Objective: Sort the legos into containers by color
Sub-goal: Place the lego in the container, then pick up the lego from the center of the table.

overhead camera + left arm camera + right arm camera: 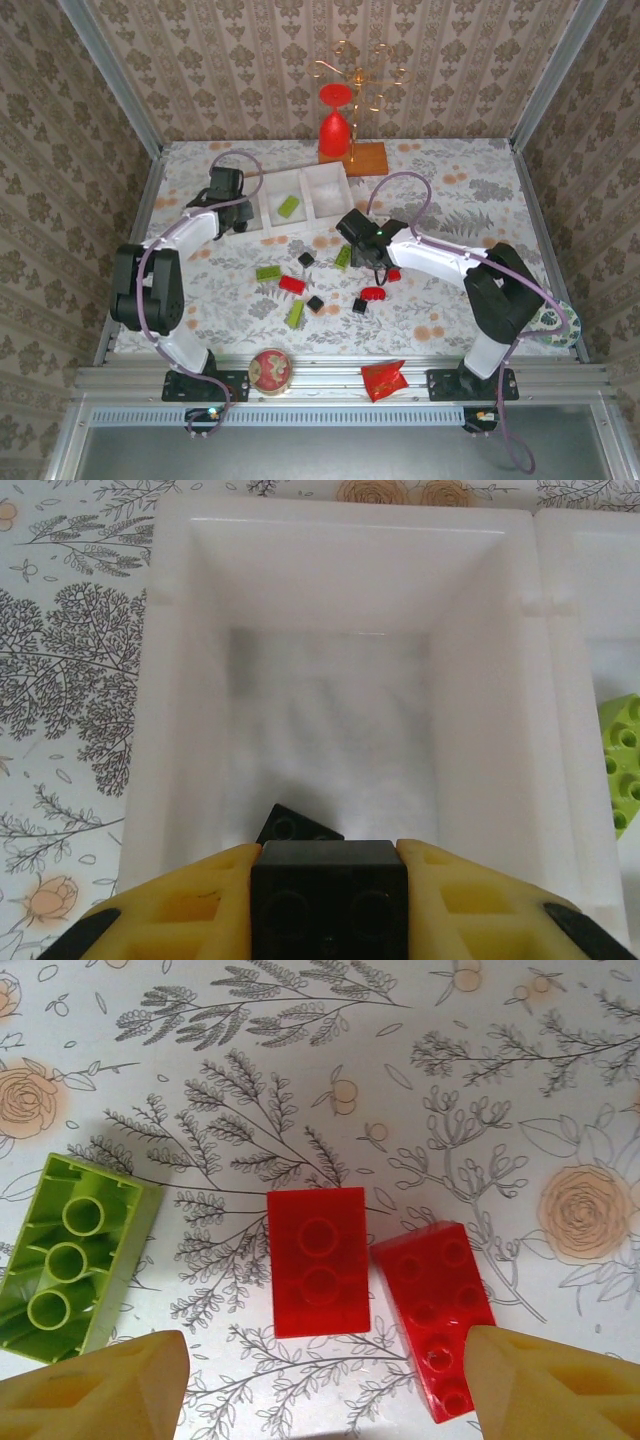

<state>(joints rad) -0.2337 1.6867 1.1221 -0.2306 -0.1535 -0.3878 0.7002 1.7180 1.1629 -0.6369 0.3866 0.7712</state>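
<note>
One flowered table carries a white three-compartment tray near its far edge. The left gripper, clamped on a black brick, hangs over the tray's left compartment, where another black brick lies. The right gripper holds its fingers apart above two red bricks on the table.

Nothing legible anywhere on this table.
The round red tin at the near edge shows a pale design on its lid, too small to read as words. Any print on the crinkled red packet blurs out too. Up close, studs on the red legos and the black lego give no letters.
</note>
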